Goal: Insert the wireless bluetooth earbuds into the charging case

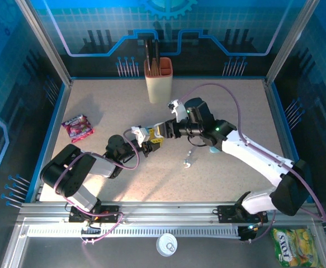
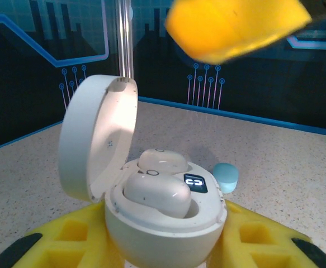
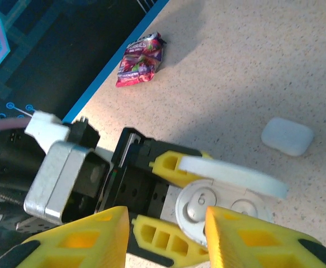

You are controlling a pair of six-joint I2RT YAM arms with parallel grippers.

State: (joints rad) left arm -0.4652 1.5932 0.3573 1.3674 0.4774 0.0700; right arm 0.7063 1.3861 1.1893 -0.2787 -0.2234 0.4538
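**Top view.** Both arms met just left of the middle of the table (image 1: 235, 111). The left gripper (image 1: 146, 144) sat lower left of the meeting point, closed around the white charging case (image 1: 140, 133). The right gripper (image 1: 159, 133) was just beside the case on its right. A tiny whitish-silver piece (image 1: 188, 162) lay loose on the table, lower right of the grippers and apart from them; it was too small to identify for certain. A beige holder (image 1: 159, 80) with dark handles stood at upper centre. A pink snack packet (image 1: 78, 127) lay at the left.

**Left wrist view.** The case filled the lower centre, upright, pinched between the left gripper's yellow fingers (image 2: 67, 241) at the bottom edge. Its lid (image 2: 95, 139) was swung open to the upper left. Two white earbuds (image 2: 157, 192) sat in the case's wells, one in front of the other, next to a small lit display. A blurred yellow finger of the right gripper hung over the case at the upper right, not touching it. A small teal case (image 2: 226, 177) rested on the table behind, to the right.

**Right wrist view.** The right gripper's two yellow fingers (image 3: 252, 240) stood wide apart along the bottom edge, with nothing held between them. Beyond them was the open case seen from above, both earbuds seated and the lid edge-on. The left gripper's fingers closed on the case from the left. The pale teal case lay at the right, and the pink packet at upper centre.
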